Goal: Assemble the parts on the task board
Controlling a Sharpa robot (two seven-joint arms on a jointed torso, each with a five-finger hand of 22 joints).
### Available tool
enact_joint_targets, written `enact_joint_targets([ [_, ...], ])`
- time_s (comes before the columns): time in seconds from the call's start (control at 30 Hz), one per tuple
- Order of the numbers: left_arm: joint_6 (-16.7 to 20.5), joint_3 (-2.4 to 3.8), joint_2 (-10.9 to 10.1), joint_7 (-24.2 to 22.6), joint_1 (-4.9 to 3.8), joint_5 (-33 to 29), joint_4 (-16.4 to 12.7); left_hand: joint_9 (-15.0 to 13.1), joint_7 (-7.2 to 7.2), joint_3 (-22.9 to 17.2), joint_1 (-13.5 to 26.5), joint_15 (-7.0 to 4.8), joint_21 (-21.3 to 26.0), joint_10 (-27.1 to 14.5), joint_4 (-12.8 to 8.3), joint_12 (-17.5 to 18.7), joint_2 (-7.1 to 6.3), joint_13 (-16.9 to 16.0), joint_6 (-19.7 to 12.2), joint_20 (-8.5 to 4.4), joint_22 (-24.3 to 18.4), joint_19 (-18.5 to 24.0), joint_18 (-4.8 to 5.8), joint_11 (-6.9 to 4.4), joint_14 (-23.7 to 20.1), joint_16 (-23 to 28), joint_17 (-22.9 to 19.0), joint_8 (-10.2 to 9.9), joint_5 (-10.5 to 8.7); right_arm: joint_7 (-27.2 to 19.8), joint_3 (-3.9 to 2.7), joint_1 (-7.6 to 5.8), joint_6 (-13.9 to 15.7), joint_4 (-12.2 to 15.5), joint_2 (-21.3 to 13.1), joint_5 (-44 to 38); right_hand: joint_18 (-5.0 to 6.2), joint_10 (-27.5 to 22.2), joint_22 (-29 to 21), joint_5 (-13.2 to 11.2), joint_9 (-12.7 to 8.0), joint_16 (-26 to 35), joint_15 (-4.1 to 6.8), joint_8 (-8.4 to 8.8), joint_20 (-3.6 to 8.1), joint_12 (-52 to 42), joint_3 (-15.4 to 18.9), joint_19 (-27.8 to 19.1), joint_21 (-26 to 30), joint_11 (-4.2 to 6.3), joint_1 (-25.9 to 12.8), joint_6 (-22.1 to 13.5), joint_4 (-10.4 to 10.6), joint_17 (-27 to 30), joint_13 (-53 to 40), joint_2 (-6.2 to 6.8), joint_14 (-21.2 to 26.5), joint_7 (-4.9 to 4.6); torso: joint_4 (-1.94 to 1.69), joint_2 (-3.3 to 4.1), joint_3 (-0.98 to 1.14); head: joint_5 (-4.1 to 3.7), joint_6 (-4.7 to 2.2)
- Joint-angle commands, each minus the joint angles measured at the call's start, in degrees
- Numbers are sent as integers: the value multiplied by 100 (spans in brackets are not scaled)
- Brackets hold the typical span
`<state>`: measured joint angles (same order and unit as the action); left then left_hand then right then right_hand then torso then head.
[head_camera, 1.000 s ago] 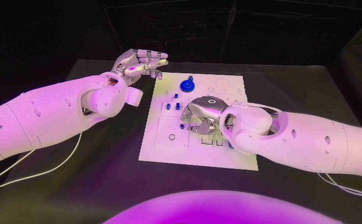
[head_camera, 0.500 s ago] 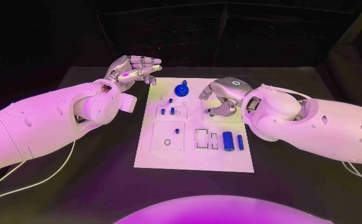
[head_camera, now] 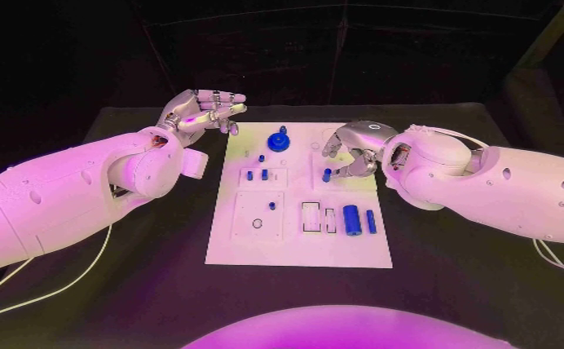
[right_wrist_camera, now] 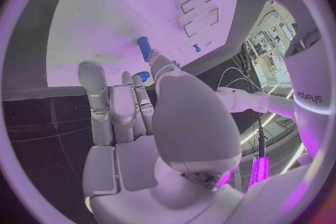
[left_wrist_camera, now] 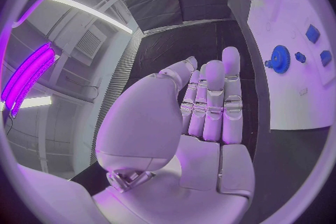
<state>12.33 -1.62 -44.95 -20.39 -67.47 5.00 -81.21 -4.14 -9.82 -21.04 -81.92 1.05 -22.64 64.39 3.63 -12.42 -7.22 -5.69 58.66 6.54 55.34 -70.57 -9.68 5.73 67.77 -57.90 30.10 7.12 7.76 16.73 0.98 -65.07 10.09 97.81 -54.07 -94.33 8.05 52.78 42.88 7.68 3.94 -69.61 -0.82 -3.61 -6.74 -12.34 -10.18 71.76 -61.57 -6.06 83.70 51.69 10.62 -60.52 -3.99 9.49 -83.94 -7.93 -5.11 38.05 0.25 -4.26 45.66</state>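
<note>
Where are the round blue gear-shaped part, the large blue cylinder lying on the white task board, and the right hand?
Round blue gear-shaped part [head_camera: 279, 141]: head view, its toothed disc.
Large blue cylinder [head_camera: 351, 219]: head view, mid-length of its body.
Right hand [head_camera: 351, 152]: head view, back of the hand.

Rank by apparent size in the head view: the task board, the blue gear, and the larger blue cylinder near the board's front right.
1. task board
2. blue gear
3. larger blue cylinder
The gear and cylinder look close in size; their order is unsure.

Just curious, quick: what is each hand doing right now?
Left hand: open, holding nothing.
Right hand: cannot be told; fingertips at a small blue part.
</note>
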Motion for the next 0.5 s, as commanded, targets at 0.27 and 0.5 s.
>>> enact_joint_targets([
  [0.27,-90,4,12,-25,-8,-22,30,3,-25,-4,23,-6,39,-23,3,-34,44,-8,-17,2,-8,39,-71,9,-45,24,-7,26,16,-39,2,-8,-683,32,53,112,29,213,79,71,17,-38,44,-72,41,-182,46,136,-60,52,119,172,10,-8,2,-83,-81,-27,3,0,5,17,10],
  [0.5,-97,4,23,-26,-7,-22,46,3,-25,-4,23,-6,39,-23,3,-34,44,-8,-17,2,-8,39,-71,9,-45,24,-7,26,16,-49,4,-6,-683,-10,130,118,-11,570,269,180,28,-36,92,-128,81,-268,-107,275,-191,106,198,421,-7,1,26,-263,-99,-51,6,-1,4,13,13],
])
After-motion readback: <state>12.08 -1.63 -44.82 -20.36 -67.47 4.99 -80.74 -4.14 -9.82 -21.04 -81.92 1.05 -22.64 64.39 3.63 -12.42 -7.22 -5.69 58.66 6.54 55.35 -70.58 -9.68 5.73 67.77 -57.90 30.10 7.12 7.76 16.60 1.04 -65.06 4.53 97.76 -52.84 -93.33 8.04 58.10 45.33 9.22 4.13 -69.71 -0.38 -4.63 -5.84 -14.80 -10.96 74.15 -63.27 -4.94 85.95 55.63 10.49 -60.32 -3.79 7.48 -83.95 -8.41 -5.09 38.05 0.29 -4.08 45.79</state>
